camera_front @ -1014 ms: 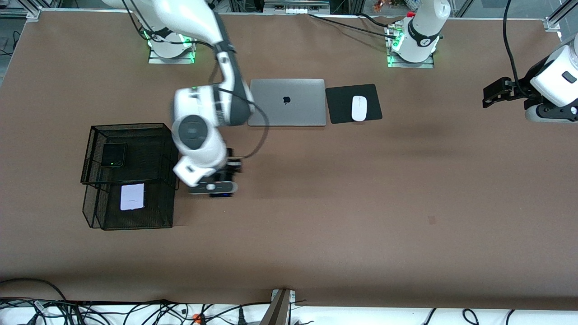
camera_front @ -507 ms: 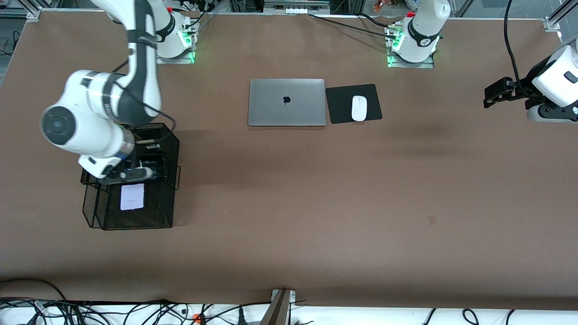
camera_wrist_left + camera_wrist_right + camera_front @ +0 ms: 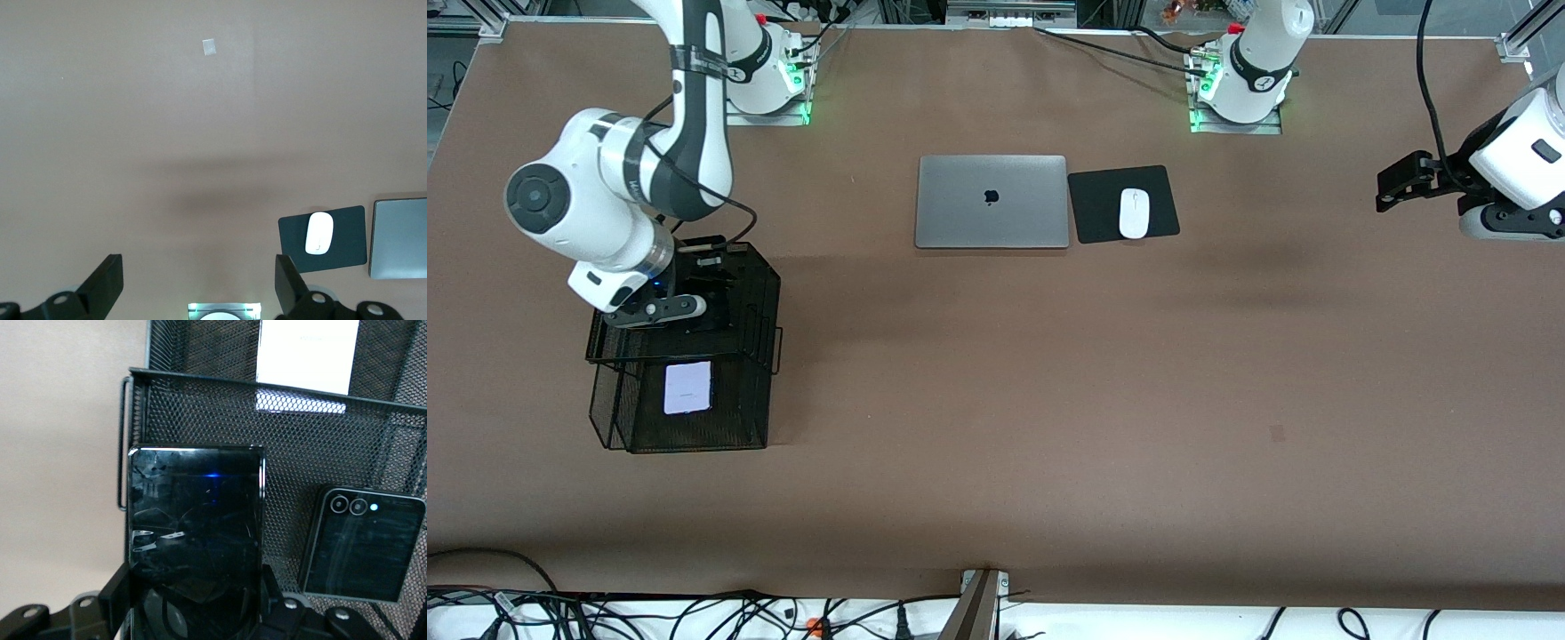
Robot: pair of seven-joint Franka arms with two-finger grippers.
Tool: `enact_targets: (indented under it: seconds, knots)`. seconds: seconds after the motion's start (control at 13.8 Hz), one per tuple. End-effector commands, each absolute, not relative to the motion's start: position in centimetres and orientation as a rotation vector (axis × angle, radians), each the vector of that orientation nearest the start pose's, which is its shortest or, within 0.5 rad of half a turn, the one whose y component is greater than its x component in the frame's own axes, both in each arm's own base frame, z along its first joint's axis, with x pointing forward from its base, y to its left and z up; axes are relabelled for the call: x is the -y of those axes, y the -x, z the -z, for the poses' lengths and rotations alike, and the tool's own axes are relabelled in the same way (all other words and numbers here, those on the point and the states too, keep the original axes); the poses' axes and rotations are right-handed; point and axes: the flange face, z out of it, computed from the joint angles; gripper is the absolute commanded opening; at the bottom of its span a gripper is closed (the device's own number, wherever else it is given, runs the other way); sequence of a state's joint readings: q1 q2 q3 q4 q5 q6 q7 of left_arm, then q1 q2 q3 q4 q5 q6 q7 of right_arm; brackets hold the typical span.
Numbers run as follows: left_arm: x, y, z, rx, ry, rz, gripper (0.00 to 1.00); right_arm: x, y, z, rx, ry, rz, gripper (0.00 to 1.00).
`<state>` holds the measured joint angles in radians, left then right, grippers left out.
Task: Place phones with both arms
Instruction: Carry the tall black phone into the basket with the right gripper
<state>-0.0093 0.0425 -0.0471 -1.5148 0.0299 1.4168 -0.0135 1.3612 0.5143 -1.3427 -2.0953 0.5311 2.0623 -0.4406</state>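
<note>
My right gripper [image 3: 195, 595] is shut on the longer black phone [image 3: 195, 520], holding it over the upper tier of the black mesh basket [image 3: 770, 286]. The small squarish black phone [image 3: 363, 545] lies in that upper tier beside the held one. The pale lilac-white phone [image 3: 687, 388] lies in the lower tier, nearer the front camera. In the front view the right gripper [image 3: 710, 286] and its wrist cover the small black phone. My left gripper [image 3: 1392, 187] waits open and empty above the table at the left arm's end, its fingers [image 3: 107, 285] wide apart.
A closed silver laptop [image 3: 991, 202] lies mid-table near the bases, with a white mouse [image 3: 1134, 213] on a black pad [image 3: 1094, 222] beside it. Cables run along the table's near edge [image 3: 694, 613]. A small mark [image 3: 1277, 433] is on the brown surface.
The right arm swung from the table beside the basket to over the basket's upper tier, carrying the long black phone. The left arm has stayed put.
</note>
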Motion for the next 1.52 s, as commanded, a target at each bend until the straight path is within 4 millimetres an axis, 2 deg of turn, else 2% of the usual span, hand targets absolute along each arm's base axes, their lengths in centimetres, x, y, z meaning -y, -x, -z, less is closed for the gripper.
enact_targets:
  seconds: [0.0, 0.22, 0.65, 0.8, 1.01, 1.09, 1.16, 1.23, 1.38, 1.45]
  knots:
    - [3.1, -54.1, -62.2, -0.083, 3.123, -0.223, 1.00, -5.2, -54.5, -34.0, 0.257, 3.161, -0.063, 0.00]
    - [3.0, -54.1, -62.2, -0.083, 3.123, -0.223, 1.00, -4.1, -54.7, -34.0, 0.214, 3.165, -0.050, 0.00]
    - [3.0, -54.1, -62.2, -0.078, 3.123, -0.228, 1.00, -3.7, -54.7, -33.2, 0.119, 3.132, -0.044, 0.00]
    - [3.0, -54.0, -62.2, -0.081, 3.123, -0.228, 1.00, -3.6, -54.7, -33.1, 0.115, 3.135, -0.055, 0.06]
    - [3.0, -54.0, -62.2, -0.081, 3.122, -0.232, 1.00, -3.9, -54.4, -32.1, 0.118, 3.138, -0.080, 0.09]
    - [2.9, -54.0, -62.2, -0.078, 3.122, -0.237, 1.00, -4.1, -54.4, -31.8, 0.123, 3.137, -0.082, 0.24]
    - [2.9, -54.0, -62.2, -0.080, 3.122, -0.240, 1.00, -4.2, -54.5, -31.4, 0.120, 3.136, -0.087, 0.49]
    - [2.8, -54.0, -62.2, -0.078, 3.122, -0.240, 1.00, -4.6, -54.6, -30.8, 0.111, 3.127, -0.094, 0.71]
    - [2.8, -54.0, -62.2, -0.078, 3.122, -0.240, 1.00, -4.9, -54.6, -30.5, 0.091, 3.113, -0.089, 0.83]
    - [2.8, -54.0, -62.2, -0.078, 3.122, -0.240, 1.00, -4.9, -54.7, -30.6, 0.093, 3.111, -0.084, 0.85]
